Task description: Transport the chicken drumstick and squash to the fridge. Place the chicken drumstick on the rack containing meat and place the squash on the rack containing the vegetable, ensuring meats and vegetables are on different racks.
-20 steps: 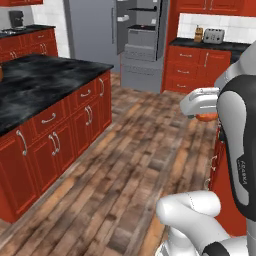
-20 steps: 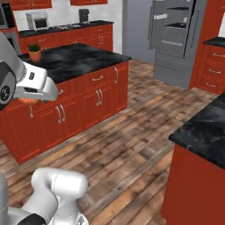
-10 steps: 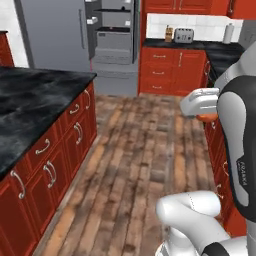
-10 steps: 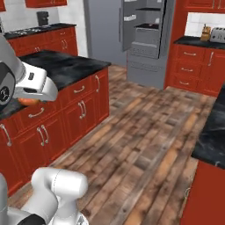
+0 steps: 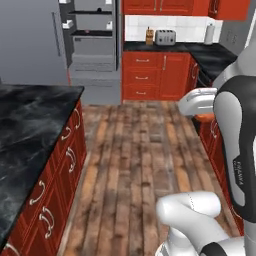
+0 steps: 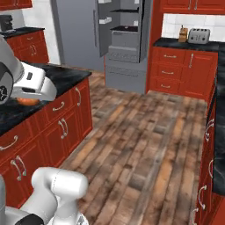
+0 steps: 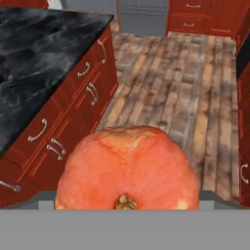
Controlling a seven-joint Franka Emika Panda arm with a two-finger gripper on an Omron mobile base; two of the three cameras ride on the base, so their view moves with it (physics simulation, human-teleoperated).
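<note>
**One squash in hand, a whole floor short of the fridge**

We saw the fridge [image 6: 115, 39] as the largest thing ahead: a tall grey cabinet at the far end of the kitchen, doors swung open, dark shelves and white door bins showing inside. It stood well apart from us, forward and a little to the left across the plank floor [image 5: 135, 160]. We could not make out which shelf bore meat and which the vegetable; they were too small to tell.

Next in size, the black-topped island [image 7: 44, 53] ran along our left, its red drawer fronts lining the aisle. The red cabinets [image 5: 160, 75] with a toaster [image 5: 164, 36] on top flanked the fridge on the right. We judged the aisle between them passable, with the island's corner the thing to skirt.

Smallest and nearest, the squash [image 7: 127, 171] sat right before the hand camera, round and orange-red, stem end toward the lens, so no long axis mattered. The gripper [image 5: 206, 116] was spread wide around it, and we judged the squash clamped between its jaws, though the tips themselves were hidden behind it. From the base views only an orange sliver showed under the white hand.

We did not spot the chicken drumstick.
</note>
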